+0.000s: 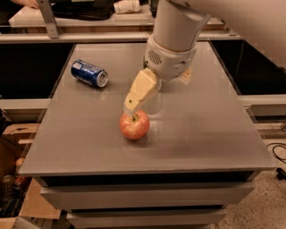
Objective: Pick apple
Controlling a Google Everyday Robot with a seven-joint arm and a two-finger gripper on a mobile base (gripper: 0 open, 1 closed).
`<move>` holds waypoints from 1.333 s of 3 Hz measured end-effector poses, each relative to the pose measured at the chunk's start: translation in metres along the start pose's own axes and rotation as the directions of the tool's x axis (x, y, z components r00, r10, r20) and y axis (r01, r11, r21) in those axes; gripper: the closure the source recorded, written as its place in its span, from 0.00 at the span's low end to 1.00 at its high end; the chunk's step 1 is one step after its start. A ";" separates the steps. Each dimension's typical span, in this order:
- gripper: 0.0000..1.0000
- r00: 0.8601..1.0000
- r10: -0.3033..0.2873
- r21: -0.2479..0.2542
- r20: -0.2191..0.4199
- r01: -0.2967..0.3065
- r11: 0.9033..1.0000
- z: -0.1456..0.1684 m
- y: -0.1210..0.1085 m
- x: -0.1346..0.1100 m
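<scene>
The apple (135,126), red with yellowish patches and a short dark stem, sits on the grey table (205,129) a little left of the middle, toward the front. My gripper (131,108) comes down from the upper right on the large white arm (172,44). Its cream tip hangs just above the apple's top, by the stem. I cannot see any contact with the apple.
A blue soda can (89,73) lies on its side at the table's far left. The white arm covers the back middle of the table. A counter with a white cup (127,6) runs behind the table. Cardboard boxes (13,147) stand on the floor at left.
</scene>
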State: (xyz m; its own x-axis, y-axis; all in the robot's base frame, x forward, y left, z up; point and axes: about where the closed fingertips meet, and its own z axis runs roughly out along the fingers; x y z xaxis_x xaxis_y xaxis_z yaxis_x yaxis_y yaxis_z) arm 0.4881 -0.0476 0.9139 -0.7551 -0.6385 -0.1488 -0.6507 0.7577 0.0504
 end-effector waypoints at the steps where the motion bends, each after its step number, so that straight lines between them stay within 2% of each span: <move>1: 0.00 0.996 0.089 0.010 -0.031 -0.089 0.996 0.011 0.014 -0.017; 2: 0.00 0.982 0.176 0.047 -0.069 -0.173 0.984 0.019 0.024 -0.030; 3: 0.00 0.958 0.274 0.088 -0.089 -0.266 0.960 0.025 0.034 -0.037; 4: 0.00 0.925 0.365 0.104 -0.103 -0.355 0.929 0.032 0.042 -0.043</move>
State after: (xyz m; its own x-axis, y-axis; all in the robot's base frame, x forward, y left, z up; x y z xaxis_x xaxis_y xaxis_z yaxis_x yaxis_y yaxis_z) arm 0.4955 0.0157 0.8911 -0.9445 -0.3280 -0.0177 -0.3280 0.9447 -0.0031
